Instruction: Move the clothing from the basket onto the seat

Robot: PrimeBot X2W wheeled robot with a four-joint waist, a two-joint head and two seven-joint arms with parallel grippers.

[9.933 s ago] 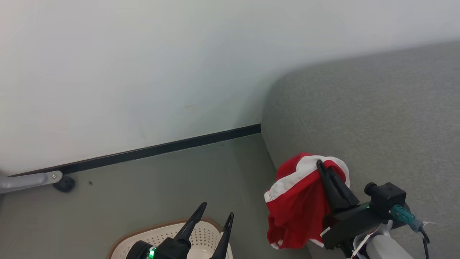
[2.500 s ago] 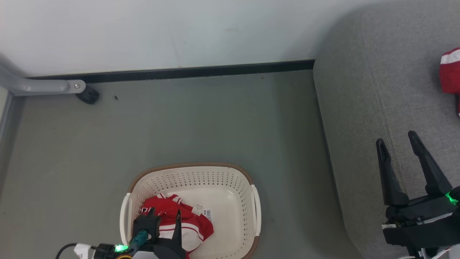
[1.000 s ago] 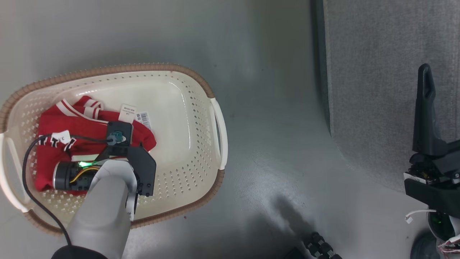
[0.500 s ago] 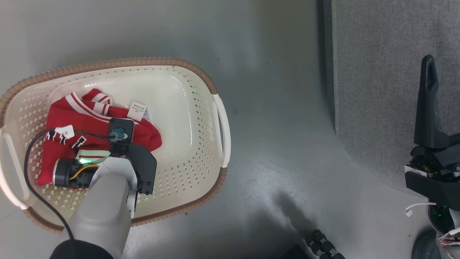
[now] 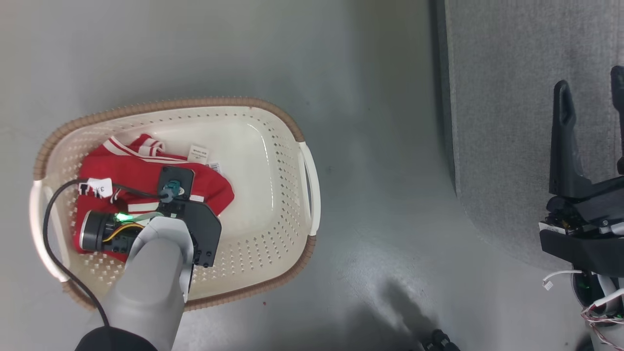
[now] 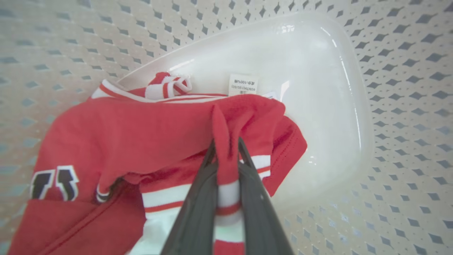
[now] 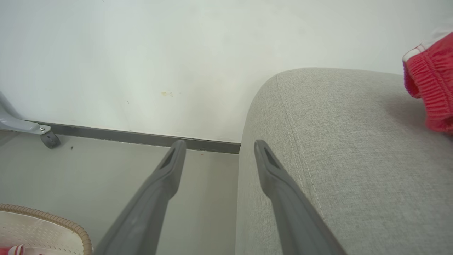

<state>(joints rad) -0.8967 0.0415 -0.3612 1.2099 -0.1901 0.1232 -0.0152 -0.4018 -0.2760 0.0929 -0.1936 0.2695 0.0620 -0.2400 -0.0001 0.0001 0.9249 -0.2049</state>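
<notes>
Grip check: my left tool (image 6: 226, 147) is clamped on a pinched fold of the clothing (image 6: 141, 131), which sits inside the basket (image 5: 195, 103) on the floor (image 5: 380, 146). I should lift straight up until the fabric clears the rim, since a trailing sleeve could snag it, then carry across to the seat (image 5: 497, 97). My right tool (image 7: 219, 148) hangs over the seat's edge, fingers (image 7: 166, 173) spread, holding nothing; another red garment (image 7: 428, 88) lies on that cushion.
</notes>
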